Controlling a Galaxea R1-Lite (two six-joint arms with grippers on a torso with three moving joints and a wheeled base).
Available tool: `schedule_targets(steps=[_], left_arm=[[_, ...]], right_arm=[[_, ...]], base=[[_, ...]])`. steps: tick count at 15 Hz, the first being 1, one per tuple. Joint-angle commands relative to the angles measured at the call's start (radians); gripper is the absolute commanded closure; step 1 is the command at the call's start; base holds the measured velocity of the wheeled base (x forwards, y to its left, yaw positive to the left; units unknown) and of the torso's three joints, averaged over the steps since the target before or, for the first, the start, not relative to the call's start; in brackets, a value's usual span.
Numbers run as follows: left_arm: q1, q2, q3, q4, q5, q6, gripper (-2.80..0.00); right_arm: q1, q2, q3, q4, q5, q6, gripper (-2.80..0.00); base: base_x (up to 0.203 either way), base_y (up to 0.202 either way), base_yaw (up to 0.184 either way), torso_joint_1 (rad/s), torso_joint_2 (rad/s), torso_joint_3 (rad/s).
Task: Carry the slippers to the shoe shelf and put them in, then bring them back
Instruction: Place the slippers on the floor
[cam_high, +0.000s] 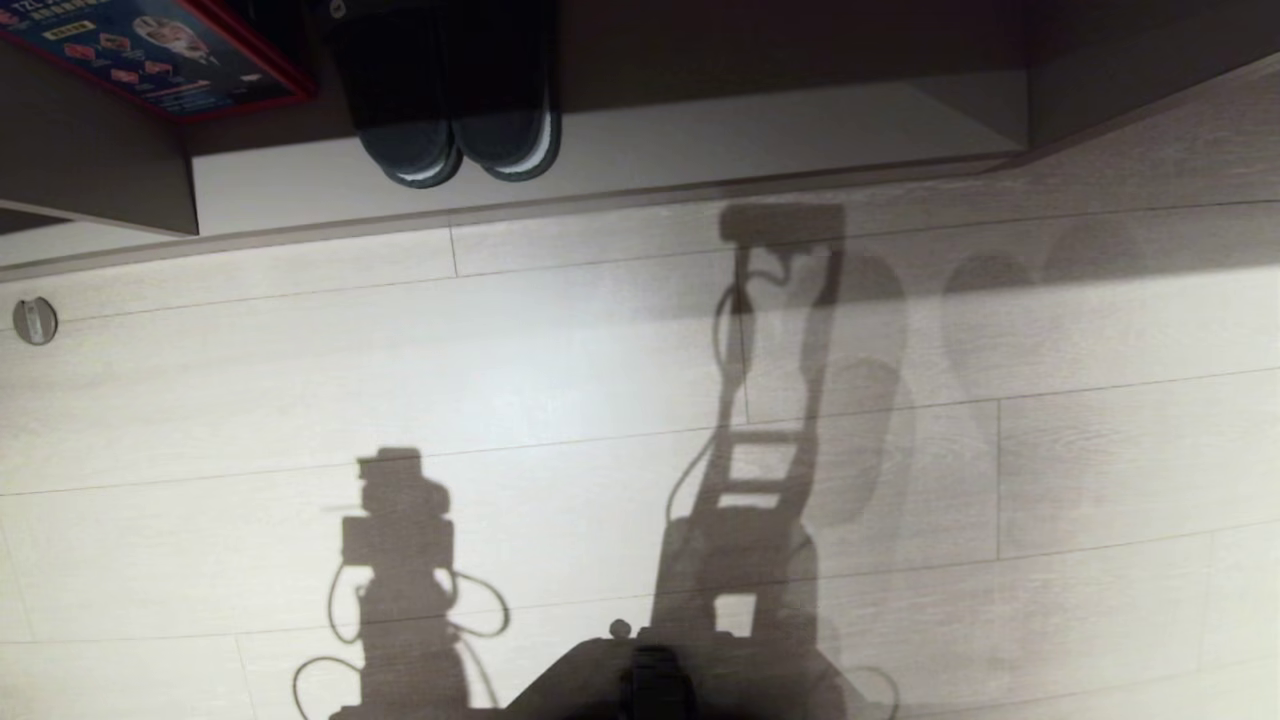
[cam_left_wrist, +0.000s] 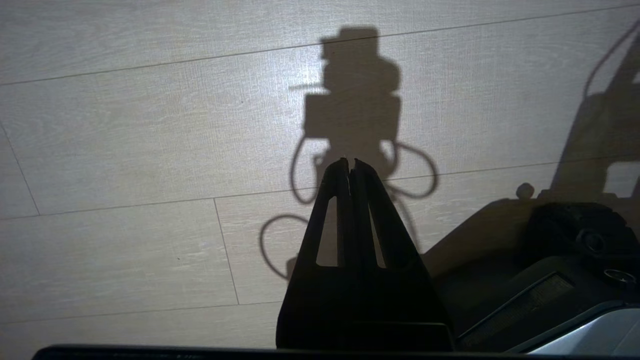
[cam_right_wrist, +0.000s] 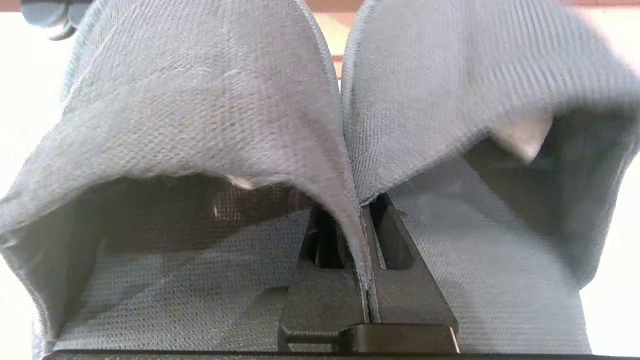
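right gripper (cam_right_wrist: 364, 220) pinches inner edges of both soft grey-blue fabric slippers (cam_right_wrist: 200, 115) together so the pair hangs as one load, filling right wrist view; left gripper (cam_left_wrist: 351, 167) closed empty over pale floor (cam_high: 250, 400); charcoal pair (cam_high: 455, 120) at head view's top

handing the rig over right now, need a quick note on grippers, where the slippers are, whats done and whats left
Right gripper: shut on the slippers, pinching the inner upper edges of both together, so the pair hangs from it. It is outside the head view.
Left gripper: shut, empty, parked over the floor.
Shoe shelf: ahead at the top of the head view; a darker pair already sits in its left part, the space to their right is free.
Done: slippers picked up.
Which leg of the job this is cannot be told. Left at least: setting the pair down.
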Motion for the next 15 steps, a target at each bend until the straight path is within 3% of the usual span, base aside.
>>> schedule_targets(steps=[1,6,12,15], left_arm=[[0.0,0.0,0.0,0.0,0.0,0.0,0.0],[0.0,0.0,0.0,0.0,0.0,0.0,0.0],[0.001,0.0,0.0,0.0,0.0,0.001,0.0],[0.002,0.0,0.0,0.0,-0.002,0.003,0.0]], right_arm=[[-0.017,-0.045,0.014,0.009,0.02,0.005,0.0],[-0.045,-0.253,0.041,0.323,0.064,0.032,0.0],[-0.046,-0.261,0.063,0.518,0.053,0.03,0.0],[-0.046,-0.261,0.062,0.519,0.06,0.026,0.0]], base=[[0.0,0.0,0.0,0.0,0.0,0.0],[0.0,0.0,0.0,0.0,0.0,0.0],[0.0,0.0,0.0,0.0,0.0,0.0],[0.0,0.0,0.0,0.0,0.0,0.0]])
